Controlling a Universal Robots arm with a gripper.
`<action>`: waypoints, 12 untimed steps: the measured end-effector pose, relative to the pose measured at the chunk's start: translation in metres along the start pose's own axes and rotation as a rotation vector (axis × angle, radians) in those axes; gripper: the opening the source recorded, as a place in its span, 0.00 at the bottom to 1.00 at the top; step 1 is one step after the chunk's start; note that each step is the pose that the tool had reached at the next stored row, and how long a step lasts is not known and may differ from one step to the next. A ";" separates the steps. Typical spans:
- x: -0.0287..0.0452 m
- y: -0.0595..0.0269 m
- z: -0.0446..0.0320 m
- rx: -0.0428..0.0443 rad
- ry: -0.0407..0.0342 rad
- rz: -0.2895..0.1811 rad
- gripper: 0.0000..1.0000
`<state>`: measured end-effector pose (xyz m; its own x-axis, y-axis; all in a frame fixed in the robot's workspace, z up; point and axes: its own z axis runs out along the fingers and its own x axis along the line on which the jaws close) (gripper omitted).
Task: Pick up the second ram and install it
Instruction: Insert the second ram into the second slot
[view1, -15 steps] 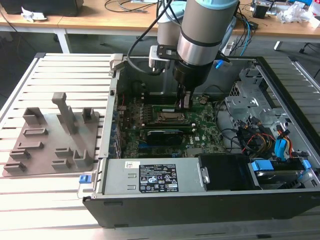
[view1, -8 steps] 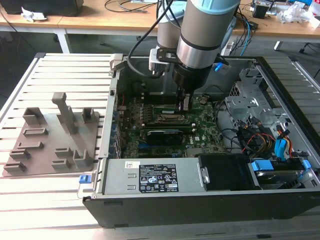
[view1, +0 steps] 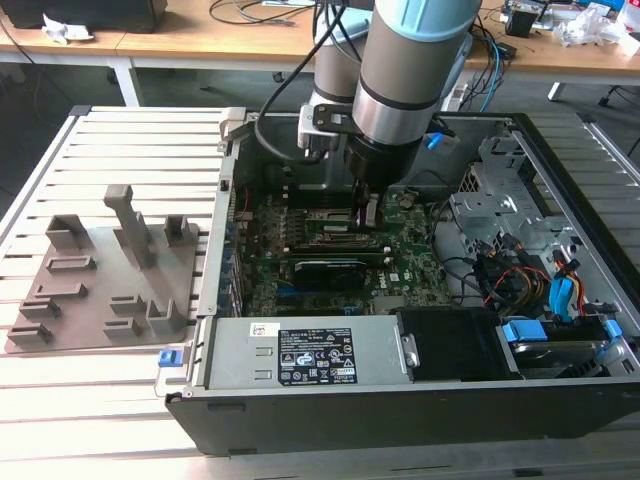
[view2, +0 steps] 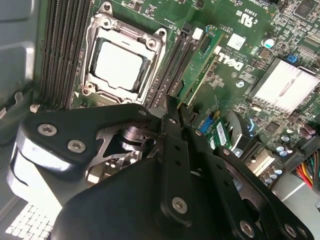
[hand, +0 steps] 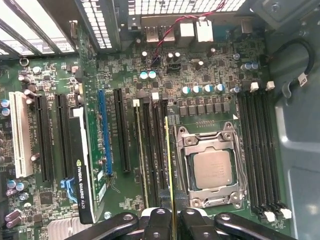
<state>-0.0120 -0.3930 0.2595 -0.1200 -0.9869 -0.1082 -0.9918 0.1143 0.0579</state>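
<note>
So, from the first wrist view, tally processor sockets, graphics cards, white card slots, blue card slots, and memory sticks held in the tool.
Silver square processor socket: 1
Black oblong graphics card: 1
Long white card slot: 1
Long blue card slot: 1
Slim green memory stick in the tool: 1
Total: 5

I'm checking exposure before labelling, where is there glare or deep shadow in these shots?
In the second wrist view, the heatsink is blown out white and the tool reads as a dark mass; in the first wrist view, the rear vent grille glares; in the exterior view, the case interior is shadowed.
</note>
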 end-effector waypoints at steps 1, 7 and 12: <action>0.0004 -0.0002 0.0039 0.0000 0.0000 0.000 0.14; 0.0035 0.0055 0.0085 -0.0033 0.0103 -0.036 0.14; 0.0056 0.0151 0.0167 -0.0015 0.0309 -0.039 0.14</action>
<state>-0.0284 -0.3949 0.2432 -0.0797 -0.9936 -0.0797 -0.9956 0.0754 0.0557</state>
